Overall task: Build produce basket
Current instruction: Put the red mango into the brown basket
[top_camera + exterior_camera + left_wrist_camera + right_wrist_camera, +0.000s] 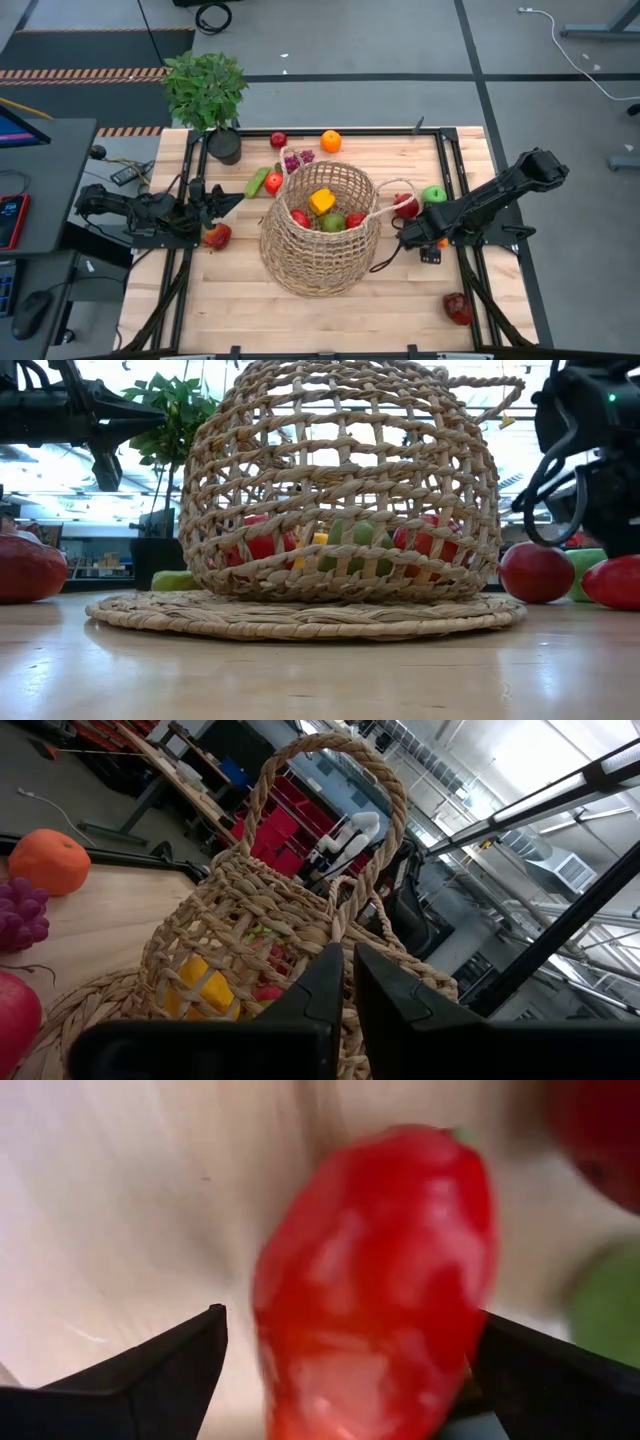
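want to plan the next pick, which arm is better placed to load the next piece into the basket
Right. The right gripper is open around a red pepper beside the basket; the left gripper is shut and empty.

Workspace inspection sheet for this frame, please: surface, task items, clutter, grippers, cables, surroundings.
Surface: wooden table in a black frame.
Job's things: basket at centre holds several fruits; orange, grapes, green apple and other produce lie outside it.
Clutter: potted plant at the far left corner.
Grippers: left gripper near the basket's left side, fingers nearly closed, empty; right gripper open around a red pepper.
Cables: white cable on the floor.
Surroundings: desk with mouse at left.
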Robot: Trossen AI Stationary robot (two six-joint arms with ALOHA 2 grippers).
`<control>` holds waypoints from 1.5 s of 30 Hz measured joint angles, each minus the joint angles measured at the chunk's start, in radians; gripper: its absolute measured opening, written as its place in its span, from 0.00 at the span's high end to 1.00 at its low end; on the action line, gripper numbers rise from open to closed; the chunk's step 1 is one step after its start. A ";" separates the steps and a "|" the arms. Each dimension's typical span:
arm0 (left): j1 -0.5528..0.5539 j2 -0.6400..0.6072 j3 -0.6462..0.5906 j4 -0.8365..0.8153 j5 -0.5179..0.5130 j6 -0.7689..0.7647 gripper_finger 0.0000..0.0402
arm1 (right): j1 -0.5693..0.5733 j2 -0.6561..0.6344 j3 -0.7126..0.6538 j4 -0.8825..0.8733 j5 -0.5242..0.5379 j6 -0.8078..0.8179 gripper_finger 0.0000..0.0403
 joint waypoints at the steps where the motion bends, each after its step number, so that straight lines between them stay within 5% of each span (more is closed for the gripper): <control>1: 0.000 0.000 0.000 0.000 0.000 0.000 0.91 | 0.000 0.000 -0.009 0.015 -0.008 0.000 0.02; 13: 0.000 0.000 0.000 0.000 0.000 0.000 0.91 | 0.000 0.000 -0.020 0.074 -0.075 -0.061 0.30; 20: 0.000 0.000 0.000 0.000 0.000 0.000 0.91 | 0.011 -0.001 0.067 0.053 -0.266 -0.067 0.29; 26: 0.000 0.000 0.000 0.000 0.000 0.000 0.91 | 0.056 -0.002 0.259 -0.052 -0.423 -0.123 0.25; 34: 0.000 0.000 0.000 0.000 0.000 0.000 0.91 | 0.082 -0.003 0.579 -0.090 -0.494 -0.171 0.27; 45: 0.000 0.000 0.000 0.000 0.000 0.000 0.91 | 0.010 -0.004 1.012 -0.015 -0.315 -0.225 0.26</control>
